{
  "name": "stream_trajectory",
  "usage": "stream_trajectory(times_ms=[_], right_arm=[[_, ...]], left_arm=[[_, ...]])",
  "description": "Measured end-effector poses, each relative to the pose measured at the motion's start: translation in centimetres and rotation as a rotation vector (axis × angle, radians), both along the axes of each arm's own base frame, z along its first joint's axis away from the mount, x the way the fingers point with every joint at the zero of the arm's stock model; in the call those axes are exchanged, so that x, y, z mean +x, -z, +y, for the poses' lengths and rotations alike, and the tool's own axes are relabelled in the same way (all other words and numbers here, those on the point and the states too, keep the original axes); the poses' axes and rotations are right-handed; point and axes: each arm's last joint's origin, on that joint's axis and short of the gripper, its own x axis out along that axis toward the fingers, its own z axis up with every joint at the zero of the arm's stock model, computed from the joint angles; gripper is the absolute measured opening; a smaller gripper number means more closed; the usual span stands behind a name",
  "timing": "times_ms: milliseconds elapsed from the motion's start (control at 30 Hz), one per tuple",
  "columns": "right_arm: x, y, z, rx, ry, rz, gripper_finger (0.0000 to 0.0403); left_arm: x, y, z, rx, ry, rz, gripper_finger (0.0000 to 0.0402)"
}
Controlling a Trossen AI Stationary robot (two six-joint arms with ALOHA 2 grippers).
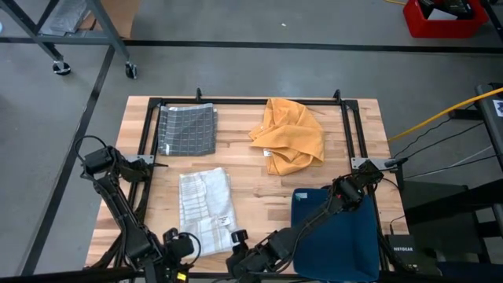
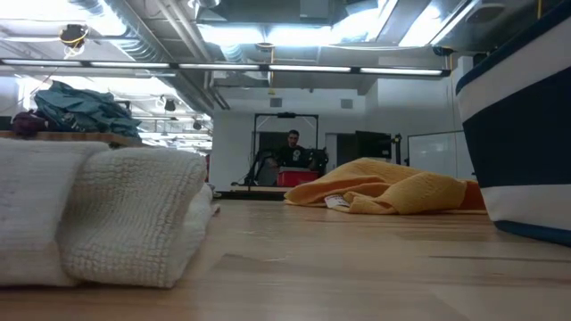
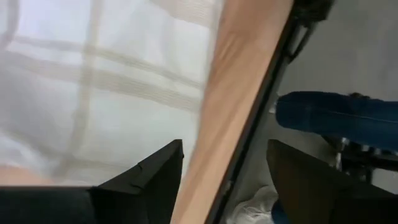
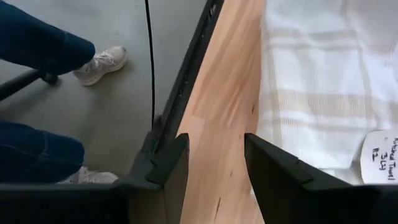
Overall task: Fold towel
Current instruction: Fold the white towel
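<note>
Both sets of fingers spread and holding nothing, left gripper point(image 3: 224, 180) and right gripper point(image 4: 216, 168) at the desk's point(image 1: 259, 189) near edge beside the white towel point(image 1: 206, 206), lying folded flat already; not done yet, another fold left.

In the high view both grippers sit at the bottom edge, largely cut off by it and too dark to read. The blue bin point(image 1: 334, 236) runs off the same edge. In the low view the white towel point(image 2: 98, 218) is cut by the left edge, and a navy-and-white thing point(image 2: 522, 134) by the right; what it is cannot be told. A person point(image 2: 293, 147) far behind is too small to make out. The label point(image 4: 380, 155) on the towel carries writing, partly cut off. Legs in jeans point(image 4: 37, 99) leave the right wrist view's frame.
</note>
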Motion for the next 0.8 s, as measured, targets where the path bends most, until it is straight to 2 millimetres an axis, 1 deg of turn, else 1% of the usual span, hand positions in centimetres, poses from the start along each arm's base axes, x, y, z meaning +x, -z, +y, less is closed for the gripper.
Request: stream_trajectory(times_ms=[167, 300, 500, 800], right_arm=[[0.06, -0.06, 0.06, 0.014, 0.002, -0.005, 0.0160], [0.10, -0.06, -0.07, -0.036, 0.001, -0.028, 0.0160], [0.13, -0.07, -0.12, -0.060, -0.013, -0.037, 0.0160], [0.21, -0.01, -0.23, -0.065, -0.007, -0.041, 0.0160]], left_arm=[[-0.31, 0.00, -0.24, -0.011, 0.018, 0.011, 0.0199], [-0.48, 0.05, -0.28, -0.009, 0.026, 0.023, 0.0191], [-0.45, 0.04, -0.27, -0.008, 0.028, 0.022, 0.0193], [-0.19, 0.06, -0.11, 0.028, 0.078, 0.015, 0.0194]])
